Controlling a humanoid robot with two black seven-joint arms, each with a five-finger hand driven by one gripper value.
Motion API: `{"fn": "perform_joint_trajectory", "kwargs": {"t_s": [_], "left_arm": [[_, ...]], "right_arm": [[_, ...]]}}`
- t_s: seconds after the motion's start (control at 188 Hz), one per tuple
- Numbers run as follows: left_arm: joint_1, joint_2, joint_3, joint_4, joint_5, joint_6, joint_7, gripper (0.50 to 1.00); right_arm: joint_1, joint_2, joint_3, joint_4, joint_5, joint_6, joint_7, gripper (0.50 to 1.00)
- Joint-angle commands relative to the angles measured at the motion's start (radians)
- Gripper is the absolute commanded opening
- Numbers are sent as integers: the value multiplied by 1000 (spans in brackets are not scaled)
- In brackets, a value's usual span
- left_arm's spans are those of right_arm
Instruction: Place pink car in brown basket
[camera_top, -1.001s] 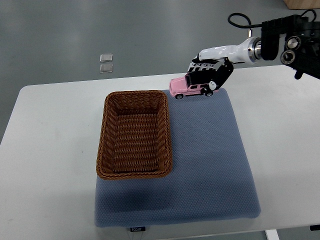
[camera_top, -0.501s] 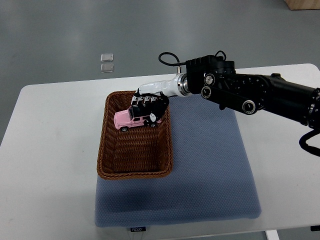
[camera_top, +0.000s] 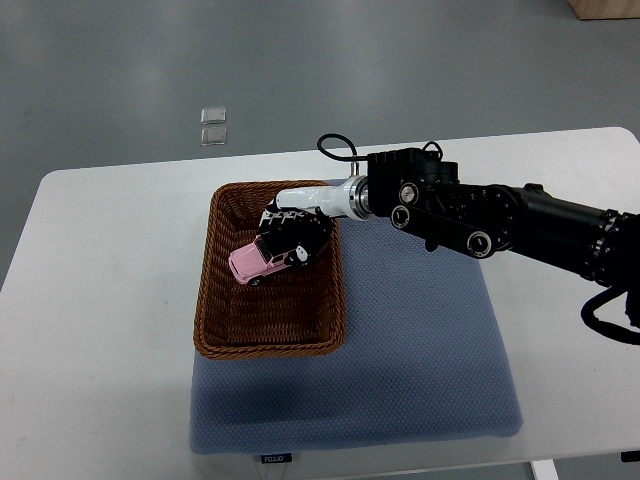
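The white desk (camera_top: 110, 300) spreads under everything, and I take the brown basket (camera_top: 222, 330) as my landmark. A blue-grey mat (camera_top: 420, 350) lies on the desk beneath the basket and reaches out past it on the right and on the near side. The basket sits on the mat's left part, a woven rectangular tray with its long sides running away from me.

My right arm (camera_top: 510, 215) comes in from the right edge, dark and jointed, and crosses above the mat just right of the basket's far corner. Its white wrist section passes over the basket's far right rim. My right hand (camera_top: 292, 232) is inside the basket's outline, over its far half, with its fingers (camera_top: 300, 248) curled around the roof and rear of the pink car (camera_top: 256, 262).

The pink car is within the basket's walls, in the far half, tilted with its nose pointing toward the basket's left wall. I cannot tell whether its wheels touch the woven floor.

Beyond the basket, off the desk, two small clear squares (camera_top: 212, 125) lie on the grey floor (camera_top: 300, 70).
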Motion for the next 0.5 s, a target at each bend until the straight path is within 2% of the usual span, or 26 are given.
{"fn": "perform_joint_trajectory", "kwargs": {"t_s": [0.0, 0.128, 0.224, 0.309, 0.495], "left_arm": [[0, 0, 1, 1, 0, 0, 0, 1000], [0, 0, 2, 3, 0, 0, 0, 1000], [0, 0, 2, 1, 0, 0, 0, 1000], [0, 0, 4, 1, 0, 0, 0, 1000], [0, 0, 4, 1, 0, 0, 0, 1000]], "right_arm": [[-1, -7, 9, 0, 6, -1, 0, 897], [-1, -30, 38, 0, 23, -8, 1, 897], [-13, -70, 164, 0, 75, -21, 1, 897], [-80, -133, 319, 0, 153, -22, 8, 897], [-277, -188, 720, -2, 396, -15, 116, 899]]}}
